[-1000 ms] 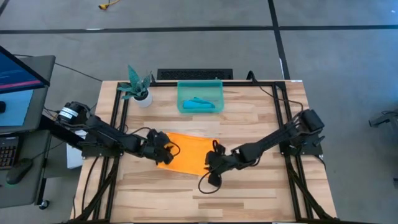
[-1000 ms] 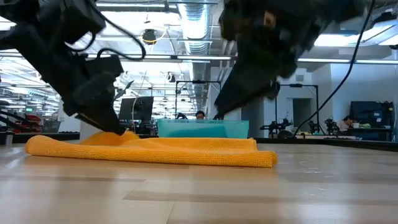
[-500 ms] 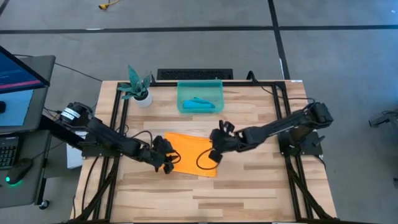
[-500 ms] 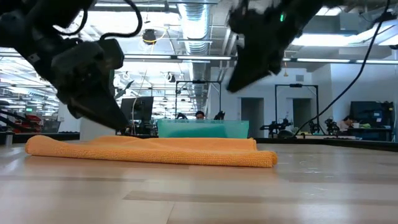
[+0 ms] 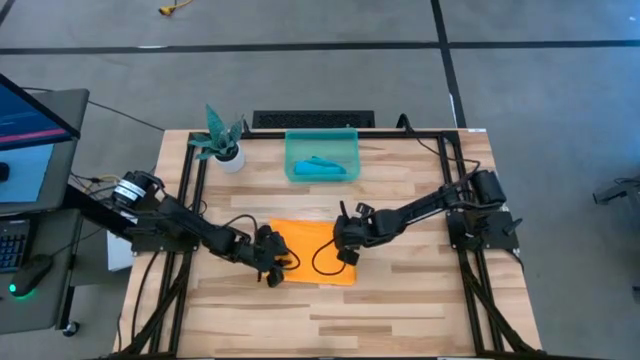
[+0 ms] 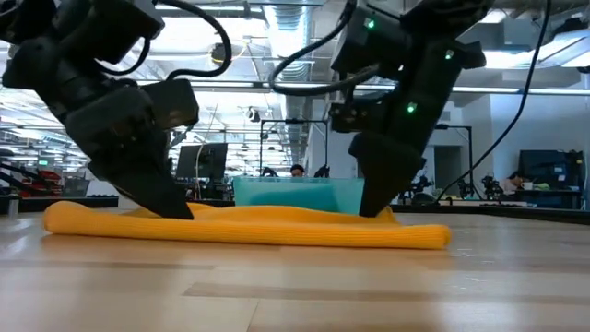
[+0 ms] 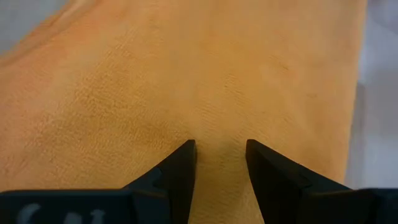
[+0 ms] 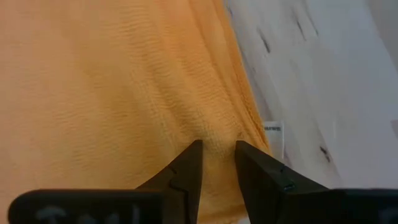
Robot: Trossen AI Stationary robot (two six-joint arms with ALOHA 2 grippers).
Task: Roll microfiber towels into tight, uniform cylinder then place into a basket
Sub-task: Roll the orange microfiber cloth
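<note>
**Q:** On the table, where is the orange towel, and where are the grippers around it?

**A:** Near the table's middle, on the wooden table (image 5: 420, 300), lies the orange-yellow towel (image 5: 312, 252), spread flat with a thick folded edge along its near side. The left gripper (image 5: 272, 268) is down on the towel's left part, close to its near-left corner. The right gripper (image 5: 345, 243) is down at the towel's right edge. The low view shows both tips meeting the cloth, the left gripper (image 6: 175, 207) towards one end and the right gripper (image 6: 373, 207) towards the other.

**Q:** Are the fingers apart or together?

**A:** In the left wrist view, the left gripper (image 7: 221, 163) has its two dark fingers (image 7: 177, 171) a small gap apart, with orange towel (image 7: 186, 74) lying flat beneath and between them; nothing looks pinched. In the right wrist view, the right gripper (image 8: 217, 163) shows a narrower gap, its fingers (image 8: 186, 165) straddling a ridge of the towel (image 8: 112, 81) just beside a small white label (image 8: 273, 135) at the cloth's edge. Whether that ridge is truly clamped, I cannot tell.

**Q:** And the other task items?

**A:** The teal basket (image 5: 322, 136) sits at the table's far edge, well apart from both grippers, with the teal-blue towel (image 5: 322, 166) lying inside it. A white pot with a teal plant (image 5: 222, 140) stands just to the basket's left.
</note>
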